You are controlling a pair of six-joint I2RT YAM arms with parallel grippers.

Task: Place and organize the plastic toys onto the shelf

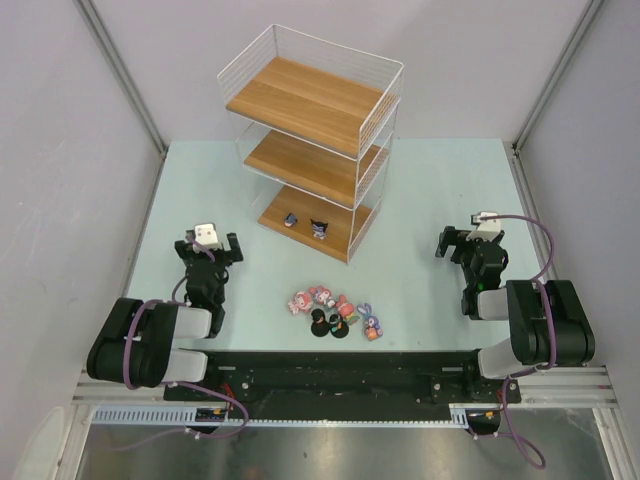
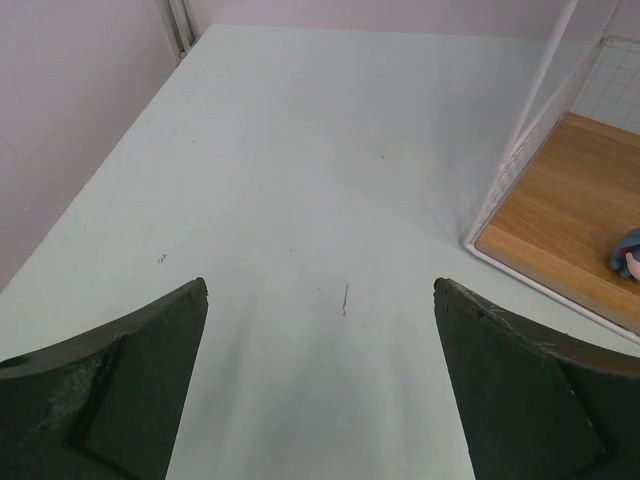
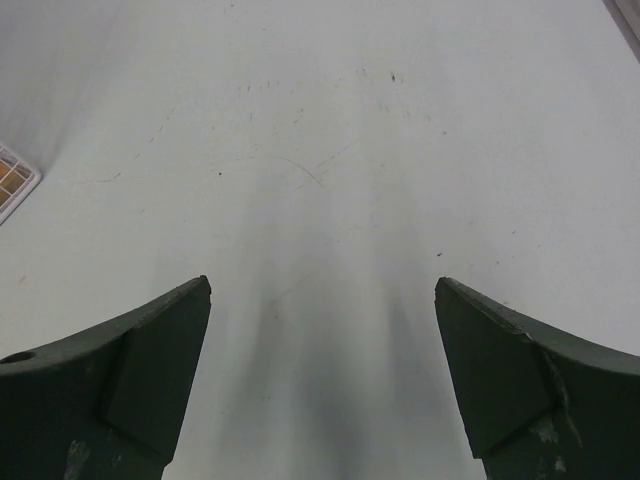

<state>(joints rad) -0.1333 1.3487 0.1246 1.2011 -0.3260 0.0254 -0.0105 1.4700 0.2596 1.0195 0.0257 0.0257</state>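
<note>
Plastic toys (image 1: 335, 312): row lying right of and behind my left pincer (image 1: 210, 248), closer to it than right pincer (image 1: 470, 243); both pincers wide, empty.

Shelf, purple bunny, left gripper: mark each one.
shelf (image 1: 305, 100): top external view, bare top board.
purple bunny (image 1: 372, 324): top external view, its body.
left gripper (image 2: 320, 285): left wrist view, midway between fingertips.

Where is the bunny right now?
In the top view, the bunny is on the table at the right end of the toy cluster, nearer the arms than the shelf.
</note>
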